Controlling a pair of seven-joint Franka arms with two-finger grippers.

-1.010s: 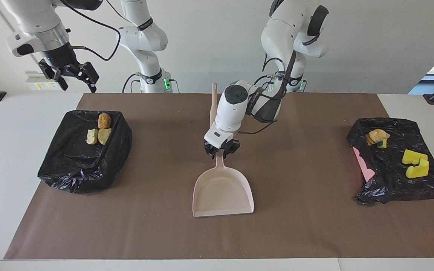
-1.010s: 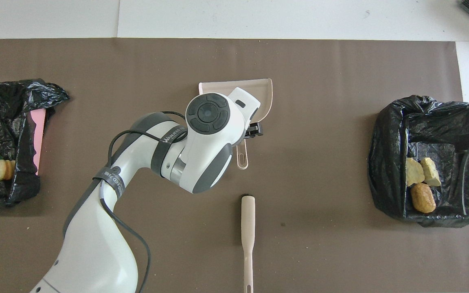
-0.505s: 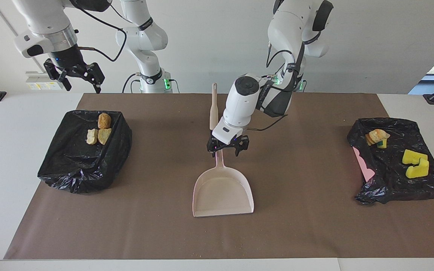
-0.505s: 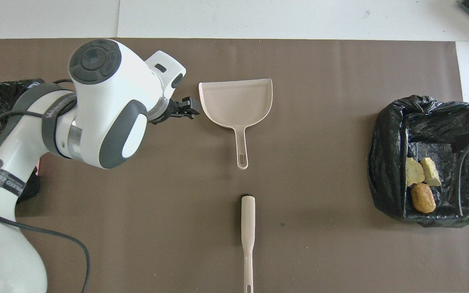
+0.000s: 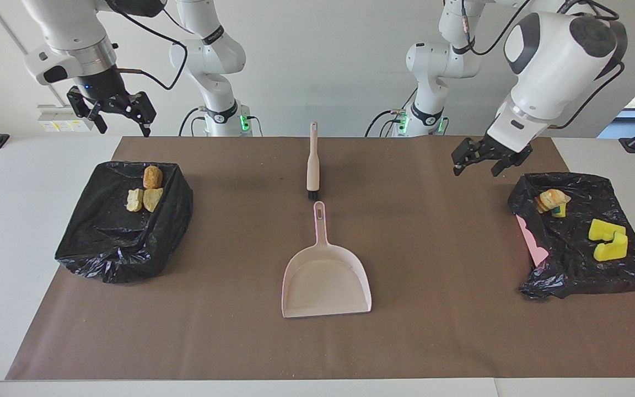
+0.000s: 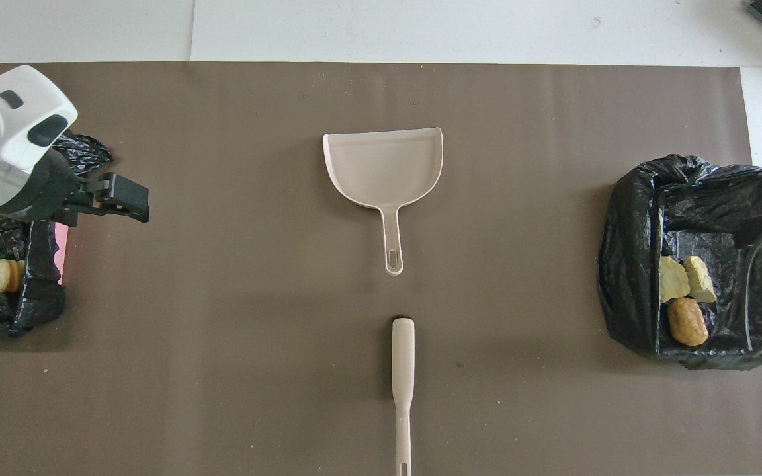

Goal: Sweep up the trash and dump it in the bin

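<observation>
The pale pink dustpan [image 5: 326,281] lies flat mid-mat, handle toward the robots; it also shows in the overhead view [image 6: 384,168]. The beige-handled brush [image 5: 312,160] lies in line with it, nearer to the robots. Trash sits in two black-bagged bins. Three tan and brown lumps [image 5: 146,193] lie in the bin [image 5: 124,259] at the right arm's end. Yellow sponge pieces [image 5: 607,240] and an orange-tan lump [image 5: 552,199] lie in the bin [image 5: 571,275] at the left arm's end. My left gripper [image 5: 483,157] is open and empty, in the air over the mat beside that bin. My right gripper [image 5: 111,110] is open, raised above its bin.
A brown mat [image 5: 439,331] covers most of the white table. A pink edge [image 5: 532,242] shows under the bag of the bin at the left arm's end. Small crumbs speckle the mat.
My left gripper has let go of the dustpan's handle, risen and swung to the left arm's end of the table. The dustpan stays put. My right gripper has shifted slightly.
</observation>
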